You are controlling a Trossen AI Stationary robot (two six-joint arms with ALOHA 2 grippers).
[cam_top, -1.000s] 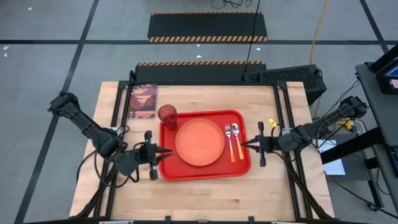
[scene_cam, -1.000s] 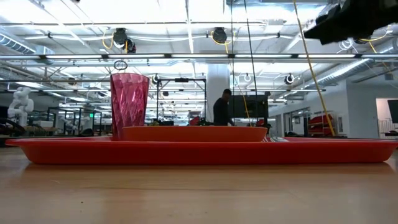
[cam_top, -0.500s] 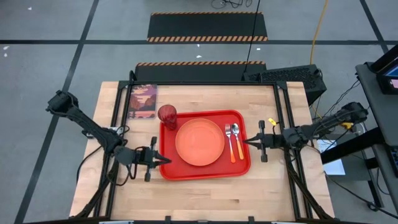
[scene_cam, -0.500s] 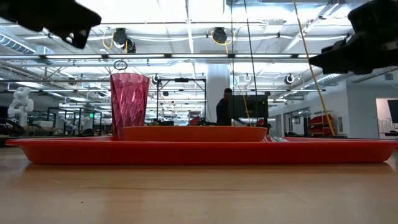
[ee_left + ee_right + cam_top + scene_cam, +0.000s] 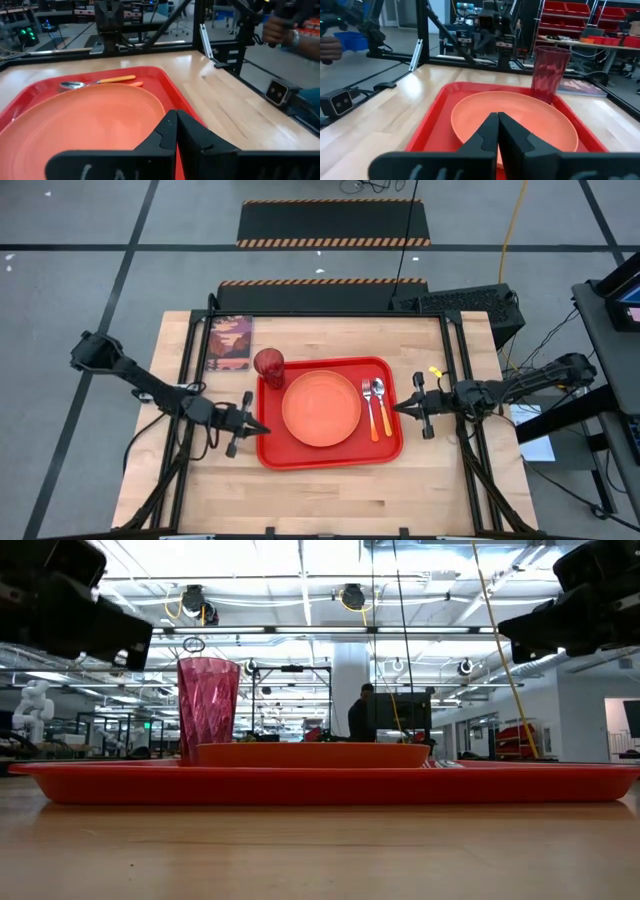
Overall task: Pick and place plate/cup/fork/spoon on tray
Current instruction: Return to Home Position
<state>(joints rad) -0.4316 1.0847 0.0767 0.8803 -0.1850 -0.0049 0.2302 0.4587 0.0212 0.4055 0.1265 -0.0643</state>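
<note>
Fork point(image 5: 371, 413) visible beside plate point(image 5: 80, 125).

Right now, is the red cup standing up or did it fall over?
Standing up. The cup stands straight in the corner of the tray, its open mouth upward, beside the plate. Neither gripper touches it.

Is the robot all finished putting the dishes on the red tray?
It looks finished. The plate, the cup, the fork and the spoon all sit on the tray. The left hand and the right hand are shut, empty, beside the tray's ends. Nothing looks left to place.
</note>
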